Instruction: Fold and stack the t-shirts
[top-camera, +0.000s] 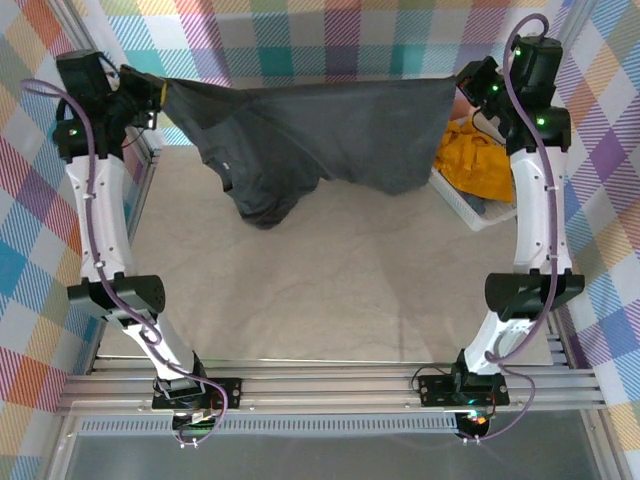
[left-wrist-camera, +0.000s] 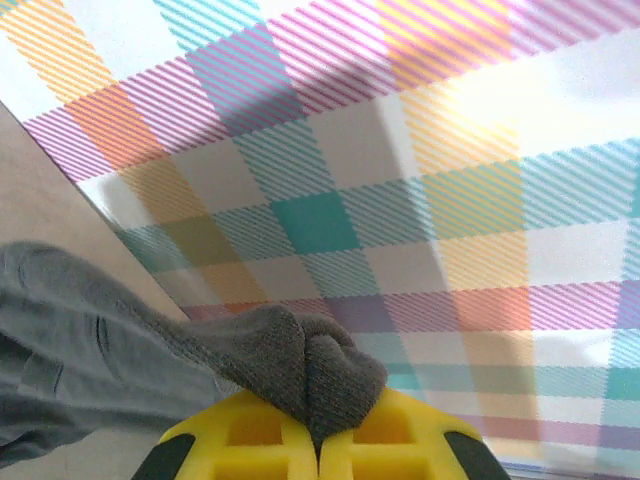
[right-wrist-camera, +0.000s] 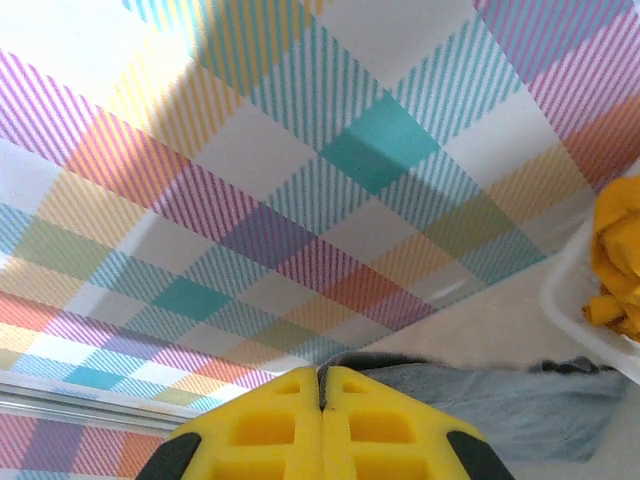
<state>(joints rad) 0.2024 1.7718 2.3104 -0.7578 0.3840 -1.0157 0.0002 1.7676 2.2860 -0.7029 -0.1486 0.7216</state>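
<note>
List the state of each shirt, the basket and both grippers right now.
charcoal t-shirt: lifted, stretched between both grippers, one part sagging low.
mustard t-shirt: crumpled in the basket.
white lattice basket: holds the mustard t-shirt.
left gripper: shut on the charcoal t-shirt.
right gripper: shut on the charcoal t-shirt.

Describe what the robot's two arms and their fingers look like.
Both the left arm and the right arm have white curved shells between chunky black joints, with small green lights near the wrists. A purple cable runs along each arm. The fingers are bright yellow blocks with square recesses, flanked by black.
</note>
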